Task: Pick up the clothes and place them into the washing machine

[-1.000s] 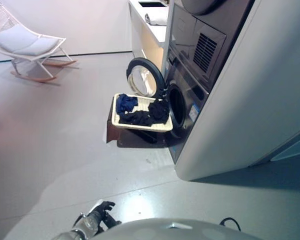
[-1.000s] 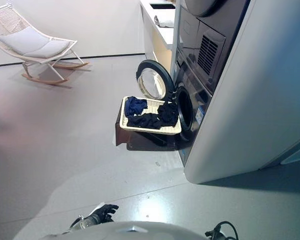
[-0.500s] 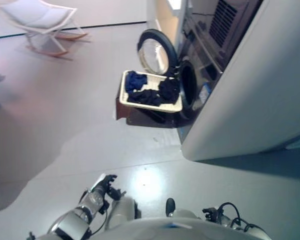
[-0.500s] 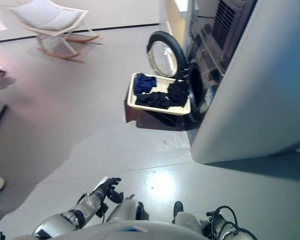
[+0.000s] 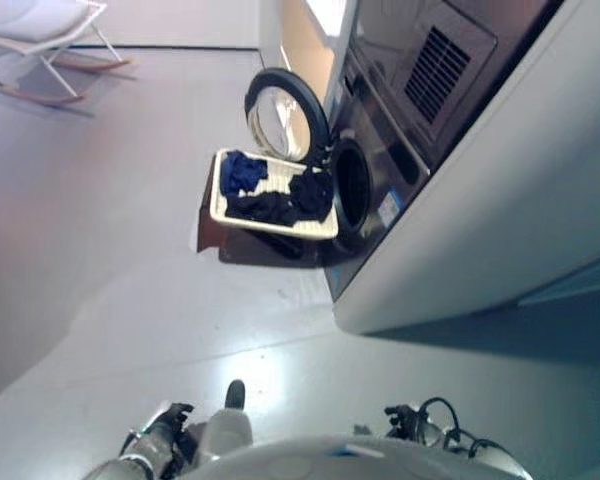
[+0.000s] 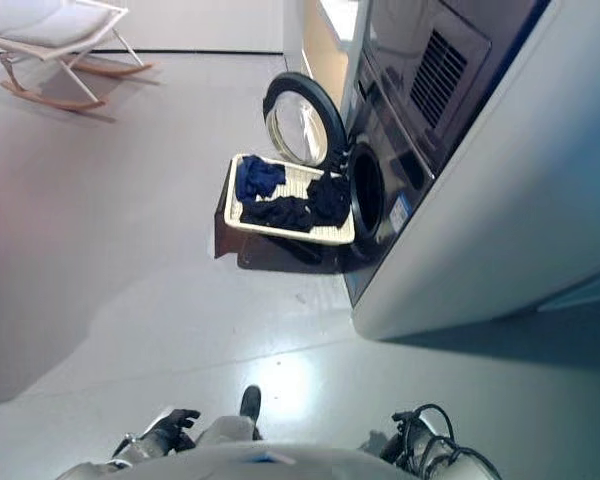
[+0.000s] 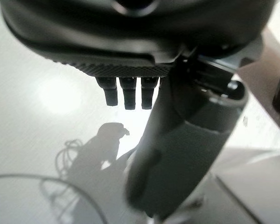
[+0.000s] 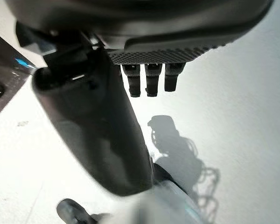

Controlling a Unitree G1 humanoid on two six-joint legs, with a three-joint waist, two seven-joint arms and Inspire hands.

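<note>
Left eye view: the task has not begun in any visible respect. The dark clothes (image 5: 272, 198), limp and crumpled, part navy and part black, all lie in a shallow cream basket (image 5: 220, 196) with a slatted floor, set on a low dark stand just left of the washing machine (image 5: 375, 170). Its round glazed door (image 5: 280, 118) stands open, the drum mouth dark. The left hand (image 5: 166, 430) shows near, at the lower edge, well apart from the basket.

Right eye view: the same layout. A white rocking chair (image 6: 50, 35) stands far left on the smooth, glossy grey floor (image 6: 130, 280).

Left wrist view: the left hand's fingers hang straight and relaxed, holding nothing.

Right wrist view: the right hand (image 8: 149, 56) likewise hangs with straight fingers, empty.

Judgement: approach, pick-up and loading all remain.
</note>
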